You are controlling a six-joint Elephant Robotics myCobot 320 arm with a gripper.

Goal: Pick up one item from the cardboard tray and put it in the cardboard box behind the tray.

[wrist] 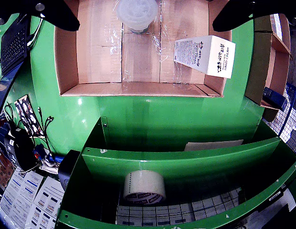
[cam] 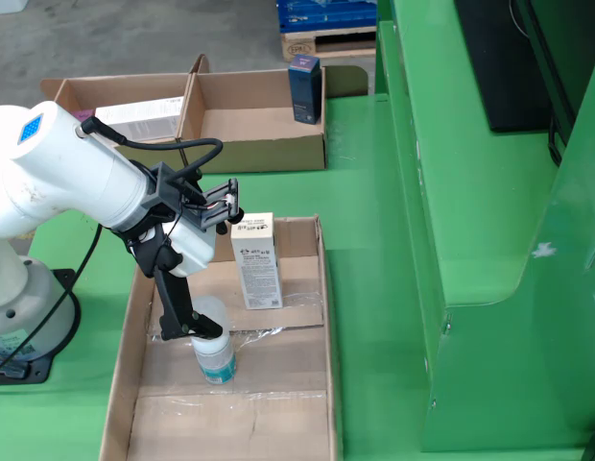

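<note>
The cardboard tray (cam: pixel 134 317) (wrist: pixel 66 52) holds a clear plastic jar (cam: pixel 213 353) (wrist: pixel 137 14) with a pale lid and a white printed carton (cam: pixel 256 261) (wrist: pixel 205 55). The carton stands upright in the fixed view. My gripper (cam: pixel 203 325) (wrist: pixel 147 12) hangs right over the jar. In the gripper's own view its black fingers (wrist: pixel 57 14) are spread wide on either side of the jar, apart from it and open. Behind the tray sits the divided cardboard box (cam: pixel 264 144).
The cardboard box's left compartment holds a white carton (cam: pixel 139 117); a dark blue carton (cam: pixel 304 88) stands at its far right corner. Green machine housing (cam: pixel 470 192) rises to the right of the tray. A tape roll (wrist: pixel 144 187) sits on a green shelf, a keyboard (wrist: pixel 12 45) at left.
</note>
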